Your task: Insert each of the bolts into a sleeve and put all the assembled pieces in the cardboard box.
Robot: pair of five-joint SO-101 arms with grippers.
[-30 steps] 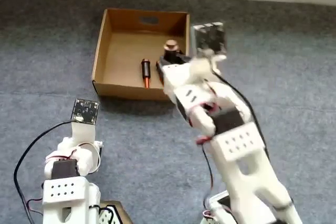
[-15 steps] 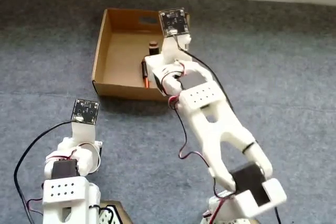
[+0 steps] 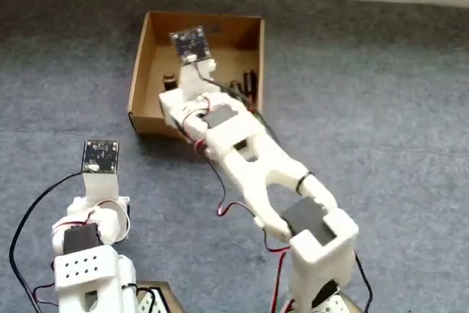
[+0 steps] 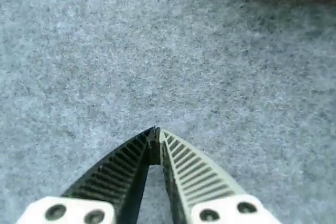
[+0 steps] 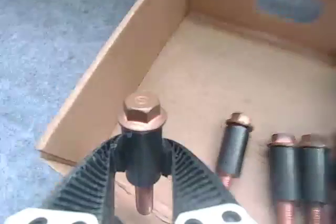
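Note:
My right gripper [image 5: 143,145] is shut on an assembled piece [image 5: 140,109], a copper hex-head bolt in a black sleeve. It holds the piece upright over the left part of the cardboard box [image 3: 139,71], near the front wall. Three more assembled pieces [image 5: 233,145] lie side by side on the box floor, copper tips towards the front wall. In the high view two of them [image 3: 243,84] show beside the right arm [image 3: 242,144]. My left gripper [image 4: 156,132] is shut on nothing, low over bare grey carpet, in front of the box's left corner.
Grey carpet [image 3: 381,108] covers the table all around the box. The box's back wall has an oval hand cut-out [image 5: 289,4]. The right arm lies across the box's front wall. The left arm's base [image 3: 84,269] stands at the near left.
The right arm swung left from the box's right side to its left part, carrying the assembled piece. The left arm shifted slightly left.

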